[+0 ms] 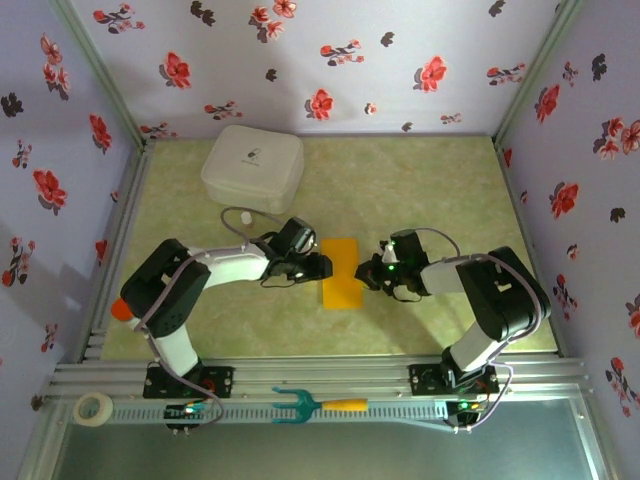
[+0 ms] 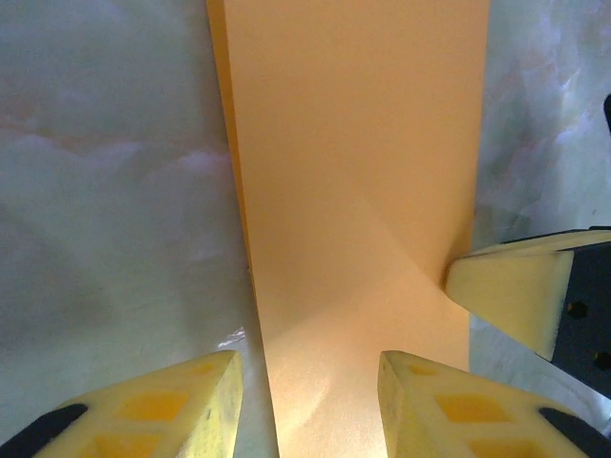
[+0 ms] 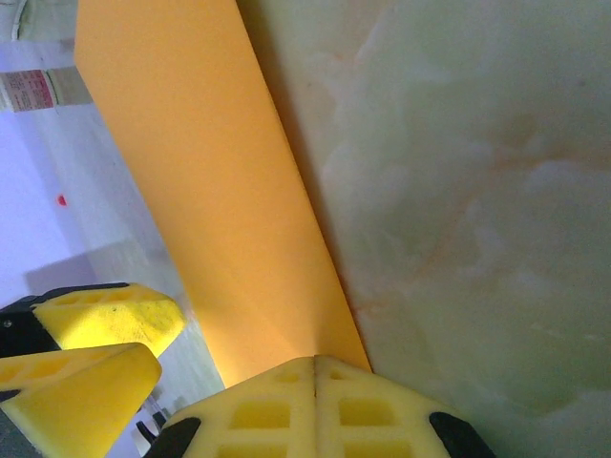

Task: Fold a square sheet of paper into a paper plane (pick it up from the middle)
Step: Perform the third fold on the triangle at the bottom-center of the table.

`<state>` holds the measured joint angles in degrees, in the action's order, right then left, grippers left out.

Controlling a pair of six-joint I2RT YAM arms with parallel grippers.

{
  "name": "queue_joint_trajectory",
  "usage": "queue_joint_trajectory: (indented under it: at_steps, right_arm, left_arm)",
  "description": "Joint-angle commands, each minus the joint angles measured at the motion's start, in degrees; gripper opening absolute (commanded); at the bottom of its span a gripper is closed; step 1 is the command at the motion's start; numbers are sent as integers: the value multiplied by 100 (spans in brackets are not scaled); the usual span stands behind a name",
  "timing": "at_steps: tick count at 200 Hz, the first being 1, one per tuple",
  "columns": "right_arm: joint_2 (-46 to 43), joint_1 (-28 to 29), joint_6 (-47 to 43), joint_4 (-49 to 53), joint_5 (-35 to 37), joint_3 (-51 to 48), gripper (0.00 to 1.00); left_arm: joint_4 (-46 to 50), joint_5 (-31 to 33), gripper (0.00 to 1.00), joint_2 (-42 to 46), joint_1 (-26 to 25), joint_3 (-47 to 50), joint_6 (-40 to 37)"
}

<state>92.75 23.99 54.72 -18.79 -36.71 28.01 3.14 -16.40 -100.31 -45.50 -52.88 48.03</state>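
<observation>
Pale green marbled surface (image 1: 450, 190), white lidded box (image 1: 253, 165) at the back, orange-yellow folded paper (image 1: 342, 272) lying mid-surface between both arms, left fingers (image 2: 172, 410) spread astride one edge, right fingers (image 3: 258, 410) pressed together, touching the opposite edge

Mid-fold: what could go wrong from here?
1. The right gripper is shut on just the edge of the paper; a pull may slip or tear it.
2. The paper bulges near that pinch, which may set a stray crease.
3. The left gripper is open astride the other edge; closing might crumple it.
</observation>
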Motion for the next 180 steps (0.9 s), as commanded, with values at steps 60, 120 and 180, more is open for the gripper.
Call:
queue_joint_trajectory:
  at_steps: [60, 120, 180]
  right_arm:
    - [175, 1, 100, 242, 295, -137, 7]
    - [174, 1, 96, 267, 296, -129, 7]
    - [179, 1, 100, 265, 313, -129, 7]
  left_arm:
    - [-390, -281, 42, -238, 75, 53, 264]
    - [-445, -301, 42, -322, 102, 142, 321]
    - [-599, -443, 38, -330, 113, 189, 347]
